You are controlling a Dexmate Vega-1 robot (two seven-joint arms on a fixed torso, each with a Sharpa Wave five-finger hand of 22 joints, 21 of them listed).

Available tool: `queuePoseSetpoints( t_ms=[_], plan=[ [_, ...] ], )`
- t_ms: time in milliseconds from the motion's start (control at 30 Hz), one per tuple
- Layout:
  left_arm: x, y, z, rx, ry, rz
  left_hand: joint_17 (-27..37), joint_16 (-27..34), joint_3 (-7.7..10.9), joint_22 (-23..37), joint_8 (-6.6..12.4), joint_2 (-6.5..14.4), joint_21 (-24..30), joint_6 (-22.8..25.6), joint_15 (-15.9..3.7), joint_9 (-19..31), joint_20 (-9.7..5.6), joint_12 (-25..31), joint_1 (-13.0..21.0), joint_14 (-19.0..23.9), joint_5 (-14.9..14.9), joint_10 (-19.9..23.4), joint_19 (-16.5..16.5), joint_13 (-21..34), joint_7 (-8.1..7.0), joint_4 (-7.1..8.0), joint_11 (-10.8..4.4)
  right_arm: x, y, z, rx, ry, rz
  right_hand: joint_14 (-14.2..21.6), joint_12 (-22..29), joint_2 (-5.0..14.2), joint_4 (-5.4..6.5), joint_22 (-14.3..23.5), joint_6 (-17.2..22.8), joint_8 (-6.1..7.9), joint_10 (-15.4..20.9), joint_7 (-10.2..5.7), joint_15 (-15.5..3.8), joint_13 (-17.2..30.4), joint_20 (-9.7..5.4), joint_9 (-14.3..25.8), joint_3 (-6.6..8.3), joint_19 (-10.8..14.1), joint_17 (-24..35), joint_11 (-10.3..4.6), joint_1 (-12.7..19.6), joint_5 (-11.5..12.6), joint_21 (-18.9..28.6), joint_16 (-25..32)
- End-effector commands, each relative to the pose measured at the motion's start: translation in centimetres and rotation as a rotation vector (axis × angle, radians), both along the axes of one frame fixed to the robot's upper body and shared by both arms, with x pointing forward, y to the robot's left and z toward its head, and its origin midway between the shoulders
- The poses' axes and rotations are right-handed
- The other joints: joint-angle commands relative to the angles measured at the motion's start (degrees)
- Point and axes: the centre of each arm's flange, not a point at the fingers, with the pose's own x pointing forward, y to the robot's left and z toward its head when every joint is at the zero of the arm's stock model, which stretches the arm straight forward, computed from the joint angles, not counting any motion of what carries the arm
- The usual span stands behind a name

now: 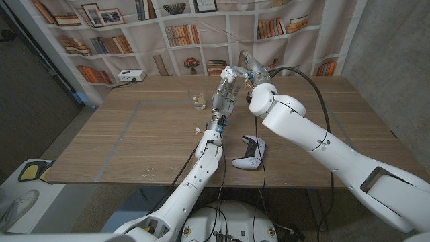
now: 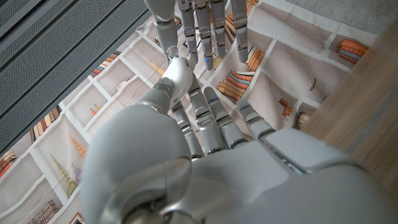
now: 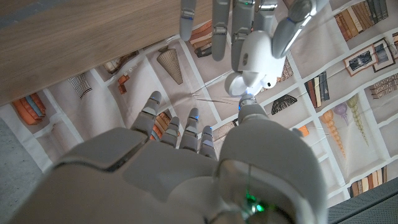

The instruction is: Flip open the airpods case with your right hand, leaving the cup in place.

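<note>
Case: white airpods case (image 3: 252,59) is up in the air, left hand (image 1: 227,84) pinching it, well above the counter (image 1: 134,134)
Right hand (image 1: 250,67): fingers spread, holding nothing, thumb tip touching the case
Cup: small clear cup (image 1: 198,101) on the counter, in full view
Writing: none readable

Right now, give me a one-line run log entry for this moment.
left robot hand: raised, holding white airpods case | right robot hand: raised beside it, thumb at case | cup: on table | lid state: unclear

Both raised hands crowd to the right of the cup (image 1: 197,101); a game controller (image 1: 250,153) lies nearer.
</note>
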Motion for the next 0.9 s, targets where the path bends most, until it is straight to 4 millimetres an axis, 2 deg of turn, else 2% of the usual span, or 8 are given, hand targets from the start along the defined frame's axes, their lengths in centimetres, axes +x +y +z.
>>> queuePoseSetpoints(
  t_ms=[33,800,900],
  plan=[
    [-0.01,0.45,0.14,0.005,-0.016,-0.008,0.2,0.2,0.62,0.1,0.43,0.8,0.1,0.3,-2.28,0.3,0.12,0.3,0.4,2.0,0.5,4.2,0.0,5.9,-0.07,0.12,-3.62,0.16,0.22,-0.14,0.008,0.006,0.0,-0.3,0.3,0.17,0.39,0.0,0.1,0.18,0.1,-0.59,-0.27,0.2,0.15,0.1,0.36,0.4,0.1,-0.16,-0.3,0.2,0.3,0.5],
    [-0.25,0.87,-0.1,0.001,-0.023,-0.026,0.9,0.7,0.36,0.2,0.41,0.9,0.0,0.5,-2.31,0.3,0.2,0.4,0.5,2.3,0.4,4.3,-0.2,6.2,-0.03,0.06,-3.63,-0.17,0.65,-0.2,0.002,0.008,0.02,-0.1,0.3,-0.92,1.03,0.0,-0.1,-0.03,0.1,-0.22,0.24,0.1,0.27,0.1,0.11,0.6,0.1,0.2,-1.2,-0.1,0.2,0.6],
    [-0.29,0.91,-0.12,0.0,-0.024,-0.026,1.0,0.8,0.36,0.2,0.42,1.0,0.0,0.5,-2.31,0.3,0.21,0.4,0.5,2.2,0.4,4.2,-0.2,6.3,-0.02,0.06,-3.64,-0.22,0.54,-0.24,0.011,0.005,0.024,-0.2,0.3,-0.99,1.89,0.0,0.0,-0.04,0.1,0.07,0.67,0.1,0.46,0.2,-0.29,0.5,0.2,0.49,-2.5,-0.2,0.1,0.7]
  ],
)
